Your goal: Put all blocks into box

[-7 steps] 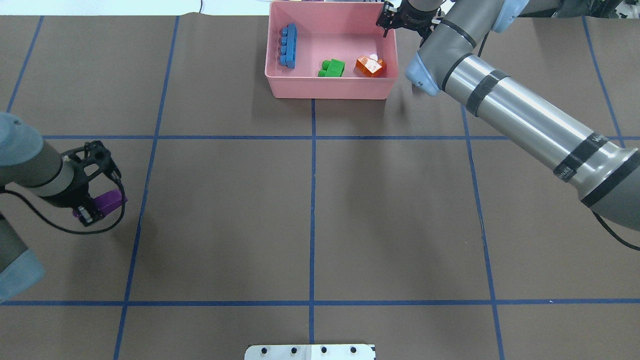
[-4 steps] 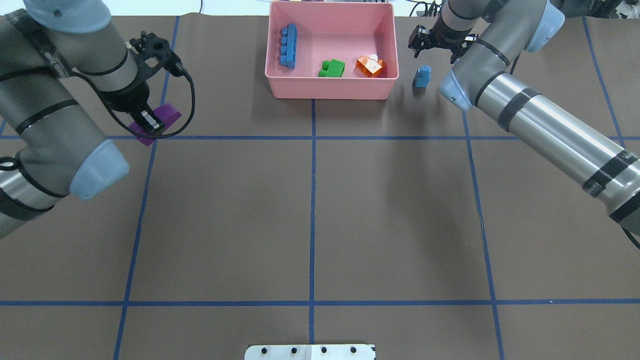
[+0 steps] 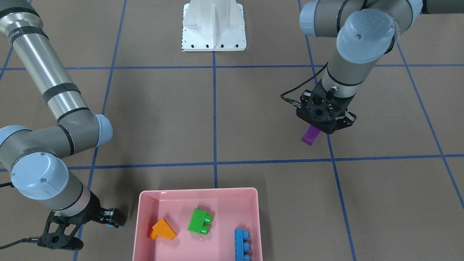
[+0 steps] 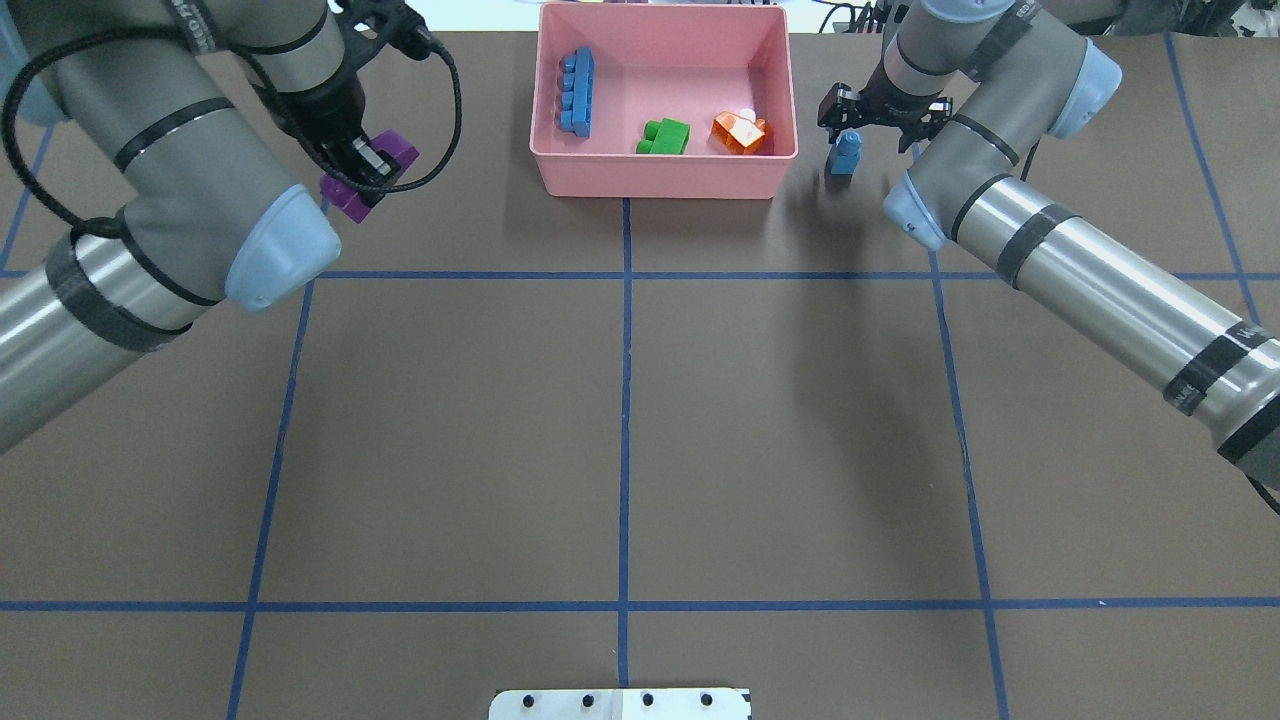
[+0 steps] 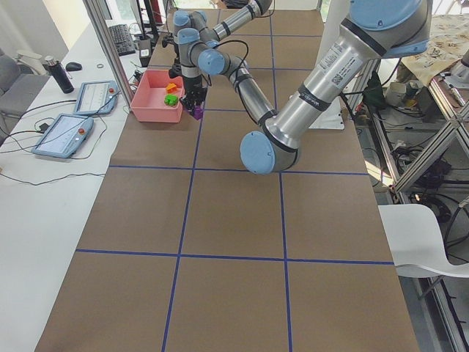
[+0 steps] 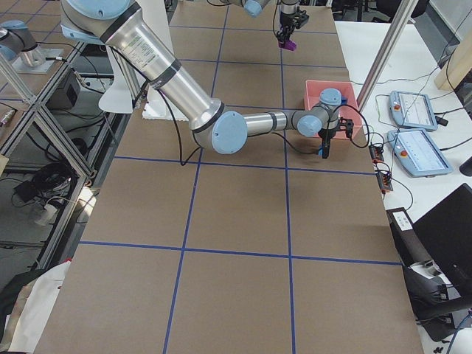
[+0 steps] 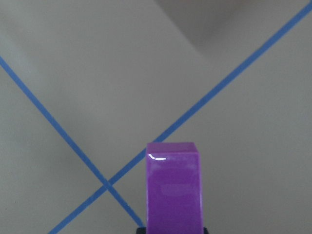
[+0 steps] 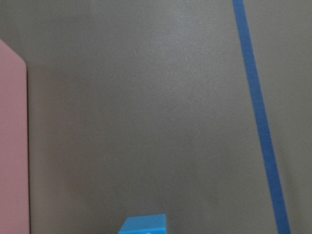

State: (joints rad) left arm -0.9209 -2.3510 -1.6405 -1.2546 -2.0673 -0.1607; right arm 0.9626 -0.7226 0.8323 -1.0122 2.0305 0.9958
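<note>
Left end effector (image 4: 365, 168), clamping a slim purple plastic brick (image 4: 398, 151), has swung toward the glossy pink plastic box (image 4: 660, 185); right end effector (image 4: 862, 122), wide open, has lowered over a tiny blue plastic brick (image 4: 843, 160).

table (image 4: 620, 420): brown paper top w/ blue tape grid | pink box (image 4: 660, 180): sits on it, far side, centre, at end of a grid line | white base plate (image 4: 620, 705): near edge, centre | tiny blue block (image 4: 845, 152): just R of box, not touching it; resting on table
</note>
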